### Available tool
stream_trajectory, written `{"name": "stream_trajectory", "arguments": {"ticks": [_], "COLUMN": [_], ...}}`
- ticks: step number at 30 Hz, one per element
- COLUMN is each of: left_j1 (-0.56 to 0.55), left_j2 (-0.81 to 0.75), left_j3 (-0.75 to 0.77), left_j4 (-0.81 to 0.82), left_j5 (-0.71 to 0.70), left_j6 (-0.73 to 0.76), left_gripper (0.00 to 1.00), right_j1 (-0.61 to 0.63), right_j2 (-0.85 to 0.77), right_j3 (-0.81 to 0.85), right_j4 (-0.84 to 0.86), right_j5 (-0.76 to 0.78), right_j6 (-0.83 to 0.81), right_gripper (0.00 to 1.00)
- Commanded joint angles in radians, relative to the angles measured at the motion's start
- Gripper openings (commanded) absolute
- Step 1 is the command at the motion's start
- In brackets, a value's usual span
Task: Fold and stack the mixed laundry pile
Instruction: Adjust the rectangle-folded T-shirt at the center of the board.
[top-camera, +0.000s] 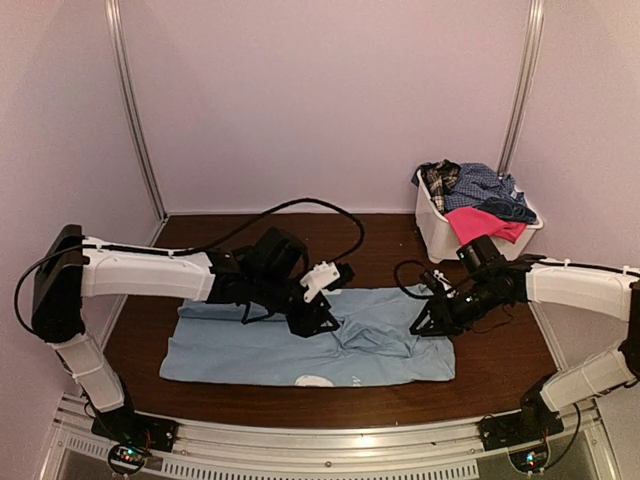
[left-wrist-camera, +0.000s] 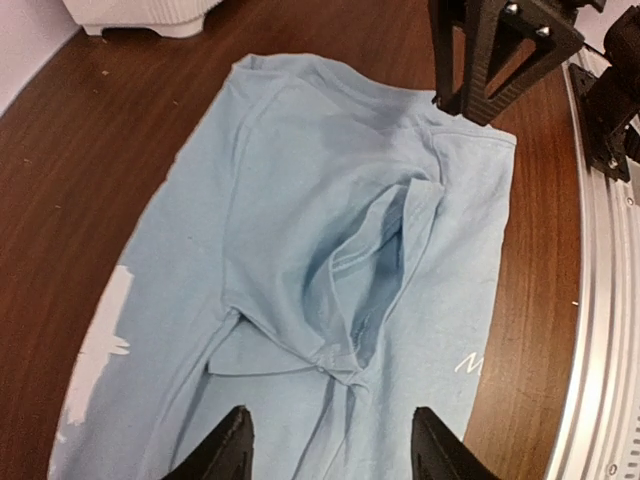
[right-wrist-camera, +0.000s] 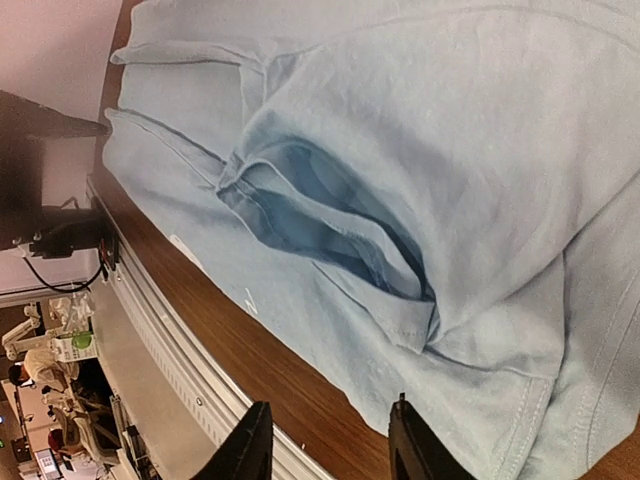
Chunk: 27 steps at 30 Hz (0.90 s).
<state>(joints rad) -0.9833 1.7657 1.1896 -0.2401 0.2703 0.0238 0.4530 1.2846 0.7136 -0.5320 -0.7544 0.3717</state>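
light blue T-shirt (top-camera: 250, 355): soft, rumpled, on the table (top-camera: 500, 372) under my hands
left hand (top-camera: 314, 322): spread, empty
right hand (top-camera: 426, 325): spread, empty

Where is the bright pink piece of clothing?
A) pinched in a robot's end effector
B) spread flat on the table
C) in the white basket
C: the pink piece lies at the top of the white basket, not spread on the wood and not held.
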Motion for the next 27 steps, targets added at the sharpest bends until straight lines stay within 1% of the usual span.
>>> {"name": "stream_trajectory", "arguments": {"ticks": [1, 4, 6, 7, 8, 10, 11, 13, 15, 18, 22, 24, 27], "left_j1": [0.051, 0.140, 0.183, 0.196, 0.205, 0.214, 0.217, 0.228, 0.247, 0.285, 0.334, 0.347, 0.358], "left_j2": [-0.149, -0.227, -0.281, -0.307, -0.334, -0.385, -0.411, -0.460, -0.505, -0.556, -0.582, -0.591, -0.590], "left_j3": [-0.088, -0.160, -0.210, -0.229, -0.247, -0.277, -0.291, -0.318, -0.341, -0.366, -0.389, -0.398, -0.402], "left_j4": [0.081, 0.114, 0.137, 0.143, 0.143, 0.139, 0.136, 0.124, 0.105, 0.067, 0.009, -0.005, -0.028], "left_j5": [-0.176, -0.164, -0.161, -0.181, -0.208, -0.273, -0.315, -0.386, -0.429, -0.449, -0.445, -0.449, -0.448], "left_j6": [-0.080, -0.194, -0.243, -0.258, -0.268, -0.283, -0.290, -0.314, -0.341, -0.377, -0.404, -0.408, -0.409], "left_gripper": [0.60, 0.66, 0.67, 0.70, 0.74, 0.93, 0.97, 0.98, 0.98, 0.98, 0.98, 0.98, 0.98], "right_j1": [0.004, 0.008, 0.010, 0.017, 0.026, 0.050, 0.068, 0.111, 0.148, 0.189, 0.233, 0.258, 0.291], "right_j2": [0.116, 0.243, 0.311, 0.343, 0.381, 0.431, 0.454, 0.492, 0.514, 0.518, 0.499, 0.482, 0.453], "right_j3": [0.142, 0.242, 0.293, 0.317, 0.344, 0.388, 0.410, 0.444, 0.461, 0.459, 0.434, 0.421, 0.397], "right_j4": [0.045, 0.055, 0.047, 0.033, 0.019, -0.019, -0.036, -0.075, -0.104, -0.130, -0.156, -0.172, -0.181], "right_j5": [0.067, 0.129, 0.147, 0.158, 0.171, 0.196, 0.211, 0.252, 0.292, 0.361, 0.420, 0.453, 0.457], "right_j6": [0.000, 0.004, -0.013, -0.026, -0.043, -0.072, -0.090, -0.120, -0.142, -0.156, -0.156, -0.150, -0.140], "right_gripper": [0.38, 0.31, 0.28, 0.27, 0.26, 0.24, 0.23, 0.19, 0.15, 0.13, 0.13, 0.18, 0.23]}}
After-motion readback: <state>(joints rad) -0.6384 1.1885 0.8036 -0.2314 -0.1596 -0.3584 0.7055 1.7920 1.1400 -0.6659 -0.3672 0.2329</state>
